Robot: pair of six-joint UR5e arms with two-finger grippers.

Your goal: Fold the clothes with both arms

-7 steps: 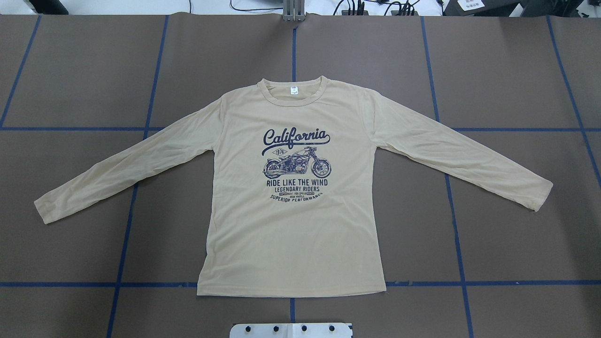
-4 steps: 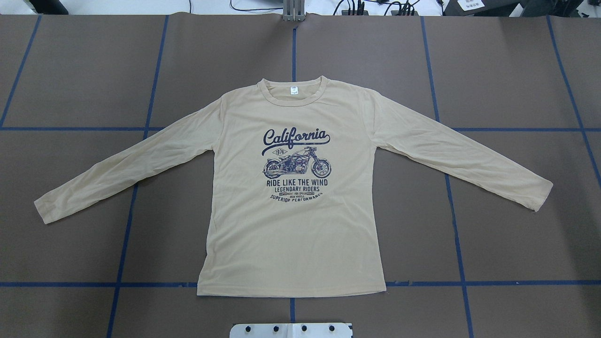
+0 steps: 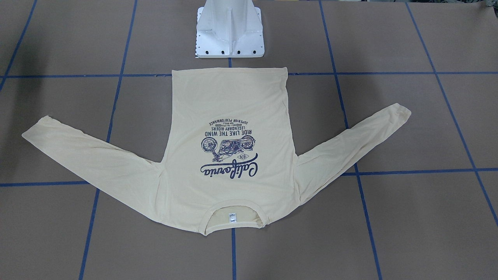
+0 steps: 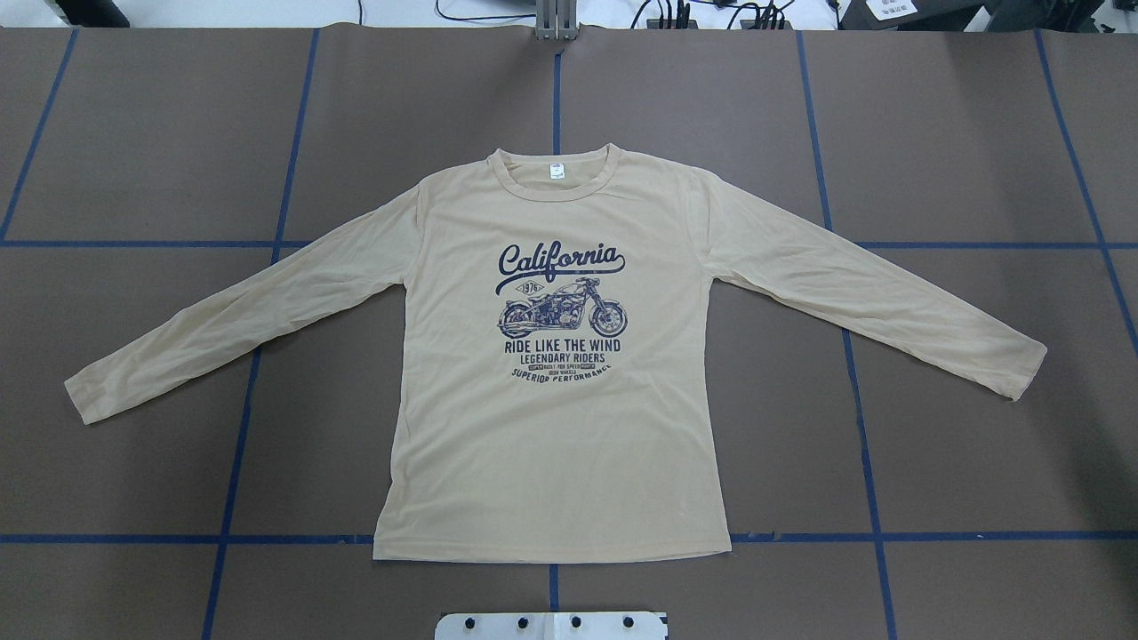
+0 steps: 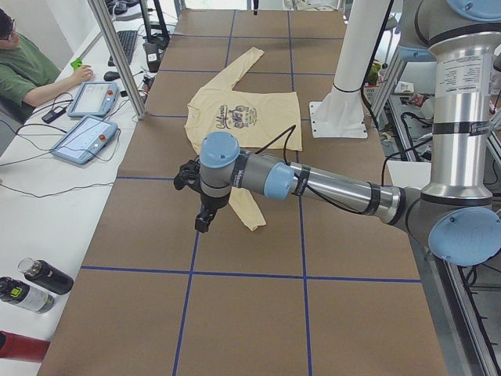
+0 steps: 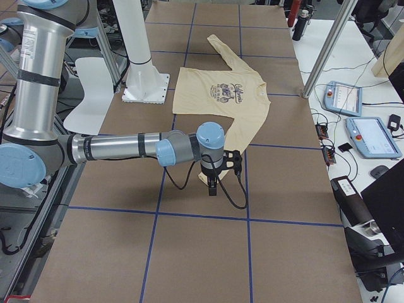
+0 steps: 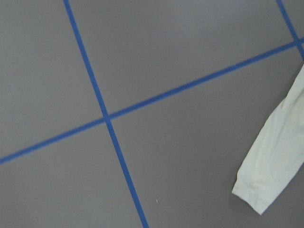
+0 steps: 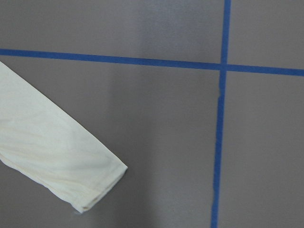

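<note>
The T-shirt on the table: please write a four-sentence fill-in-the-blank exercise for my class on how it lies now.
The T-shirt lies flat on the table with its print facing ____.
The largest word in the print is ____.
The tape lines on the table are ____ in colour.
The shirt's edge nearest the white pedestal base is its ____.
Missing words: up; California; blue; hem.

The T-shirt [image 4: 551, 444] lies flat on the table [image 4: 178, 133], its hem just in front of the pedestal [image 3: 229, 35], its neck away from it. The left gripper [image 5: 202, 222] hangs near the T-shirt's cuff on the robot's left, and the right gripper [image 6: 212, 187] near the opposite cuff.
</note>
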